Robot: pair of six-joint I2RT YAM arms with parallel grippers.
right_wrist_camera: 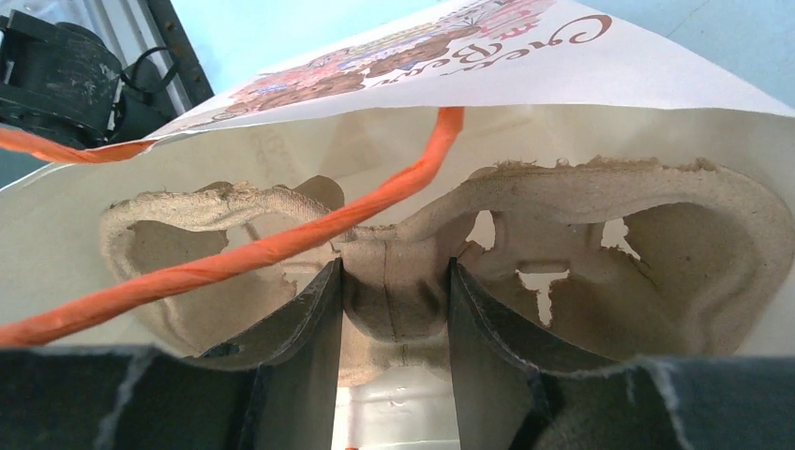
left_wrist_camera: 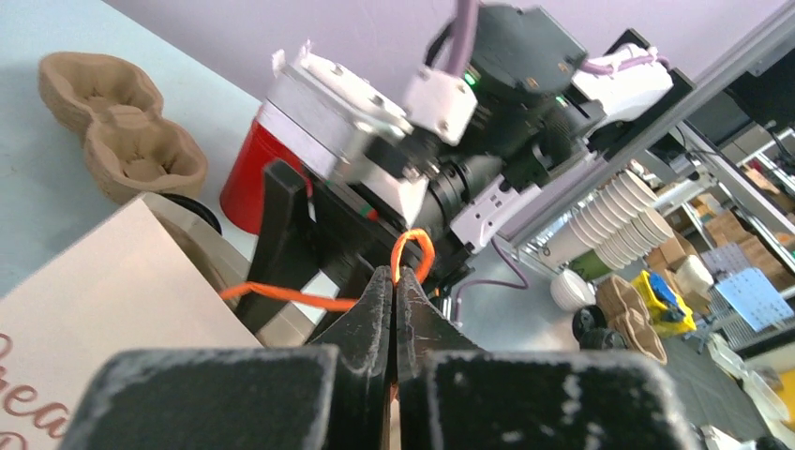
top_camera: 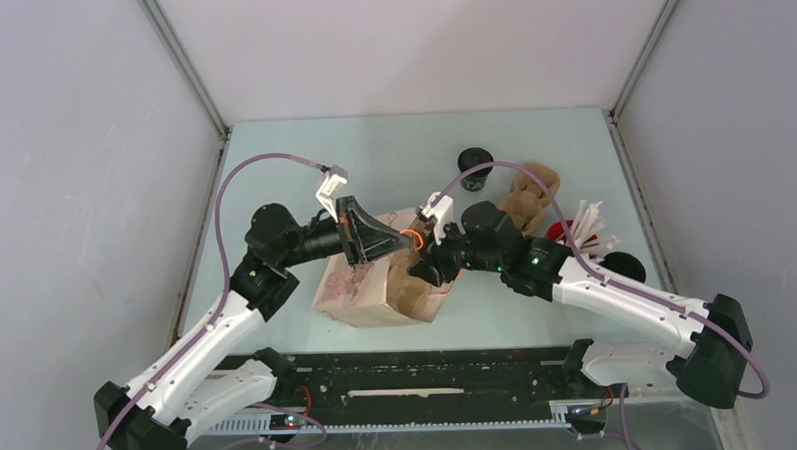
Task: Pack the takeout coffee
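Carrier-loading step, likely: left claw (left_wrist_camera: 394, 286) pinched shut on orange handle (left_wrist_camera: 281, 297), holding paper bag (top_camera: 352, 297) agape; right claw (right_wrist_camera: 394, 281) grips pulp carrier (right_wrist_camera: 562, 216) inside it; black coffee cup (top_camera: 475, 168) stands apart at worktop's far side, so next release carrier, fetch cup

Smooth matt paper bag (right_wrist_camera: 675, 89), rough fibrous pulp carrier (right_wrist_camera: 562, 202), twisted orange paper handle (right_wrist_camera: 281, 246).
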